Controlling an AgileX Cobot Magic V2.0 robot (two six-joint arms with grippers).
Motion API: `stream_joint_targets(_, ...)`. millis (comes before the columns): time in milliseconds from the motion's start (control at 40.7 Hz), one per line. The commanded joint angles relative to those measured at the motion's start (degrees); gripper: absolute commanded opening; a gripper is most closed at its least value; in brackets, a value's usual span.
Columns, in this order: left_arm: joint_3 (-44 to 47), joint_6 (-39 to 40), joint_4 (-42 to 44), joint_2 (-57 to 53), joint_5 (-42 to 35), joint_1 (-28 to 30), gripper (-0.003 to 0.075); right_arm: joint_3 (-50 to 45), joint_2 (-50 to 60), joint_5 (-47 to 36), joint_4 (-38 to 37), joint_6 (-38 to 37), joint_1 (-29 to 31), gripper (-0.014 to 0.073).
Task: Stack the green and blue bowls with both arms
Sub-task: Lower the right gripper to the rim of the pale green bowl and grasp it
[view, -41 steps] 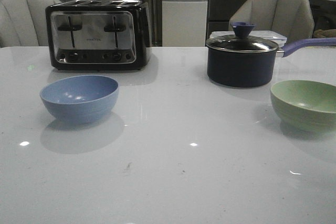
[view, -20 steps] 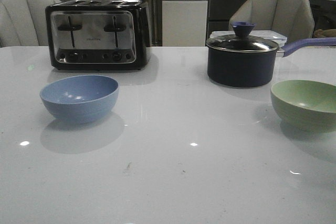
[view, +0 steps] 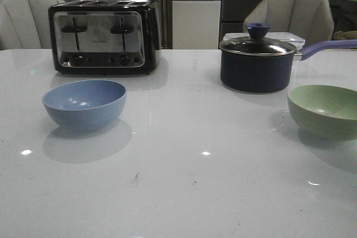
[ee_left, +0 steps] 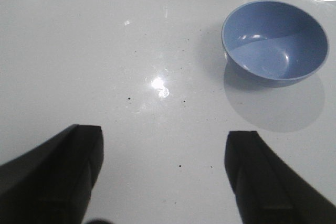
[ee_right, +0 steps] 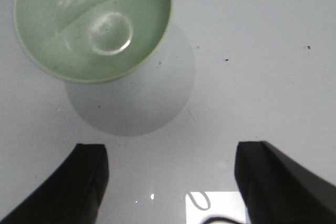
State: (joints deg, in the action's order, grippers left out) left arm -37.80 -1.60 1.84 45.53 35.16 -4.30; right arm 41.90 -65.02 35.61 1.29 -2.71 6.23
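Note:
The light blue bowl [view: 84, 104] sits upright on the white table at the left; it also shows in the left wrist view [ee_left: 275, 43]. The pale green bowl [view: 326, 110] sits upright at the right edge; it also shows in the right wrist view [ee_right: 93, 24]. Neither arm shows in the front view. My left gripper [ee_left: 164, 142] is open and empty above bare table, apart from the blue bowl. My right gripper [ee_right: 170, 156] is open and empty above bare table, apart from the green bowl.
A black and silver toaster [view: 104, 37] stands at the back left. A dark navy lidded pot [view: 257, 62] with a purple handle stands at the back right, behind the green bowl. Grey chairs stand behind the white table [view: 184, 182].

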Motion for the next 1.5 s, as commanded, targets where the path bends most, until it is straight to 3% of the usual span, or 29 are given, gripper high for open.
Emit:
stream_joint_targets(0, -1.62, 0.47, -0.09, -0.09, -4.11, 0.04, 0.0547, 5.58, -3.47, -0.66, 2.51, 1.26, 3.06, 0.0605)
stream_joint_targets(270, -1.62, 0.47, -0.09, -0.09, -4.11, 0.04, 0.0547, 14.53, -16.74, 1.38, 10.81, 11.04, 5.11, 0.0605)
stream_joint_targets(614, -1.62, 0.47, -0.09, -0.09, -4.11, 0.04, 0.0547, 24.0, -31.67, 1.06, 14.68, 13.35, 5.11, 0.0598)
stream_joint_targets(1252, -1.62, 0.47, -0.09, -0.09, -4.11, 0.04, 0.0547, 28.07, -37.63, 2.59, 14.68, 13.4, 4.92, 0.0122)
stream_joint_targets(1473, -1.62, 0.47, -0.09, -0.09, -4.0, 0.04, 0.0547, 28.54, -33.88, 3.16, 14.73, 14.01, 2.29, 0.0054)
